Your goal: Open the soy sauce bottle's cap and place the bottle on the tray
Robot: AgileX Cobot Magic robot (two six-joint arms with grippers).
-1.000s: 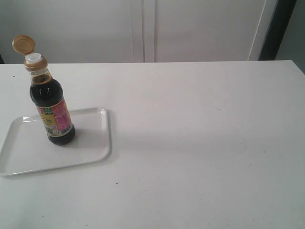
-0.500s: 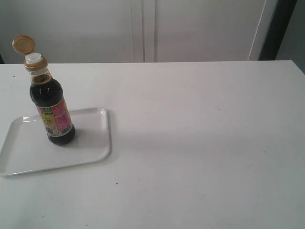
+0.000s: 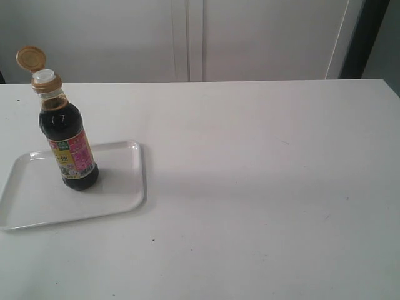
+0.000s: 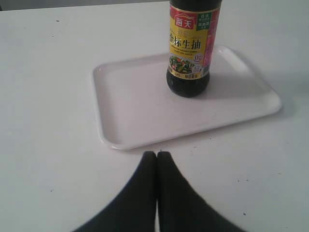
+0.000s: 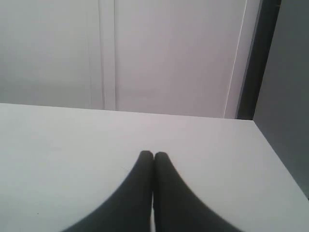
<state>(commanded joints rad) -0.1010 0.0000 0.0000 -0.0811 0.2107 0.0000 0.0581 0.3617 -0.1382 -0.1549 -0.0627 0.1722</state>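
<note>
The soy sauce bottle (image 3: 67, 140) stands upright on the white tray (image 3: 119, 194) at the left of the table. Its golden cap (image 3: 30, 59) is flipped open on its hinge, with the white spout (image 3: 44, 76) bare beneath. The left wrist view shows the bottle's lower body and label (image 4: 189, 48) on the tray (image 4: 130, 106); its cap is out of that view. My left gripper (image 4: 157, 154) is shut and empty, just short of the tray's rim. My right gripper (image 5: 153, 155) is shut and empty above bare table. Neither gripper appears in the exterior view.
The white table (image 3: 262, 187) stretches to the right of the tray. A pale wall with panel seams (image 3: 187, 37) runs behind it. A dark vertical edge (image 5: 260, 58) stands beyond the table's far corner.
</note>
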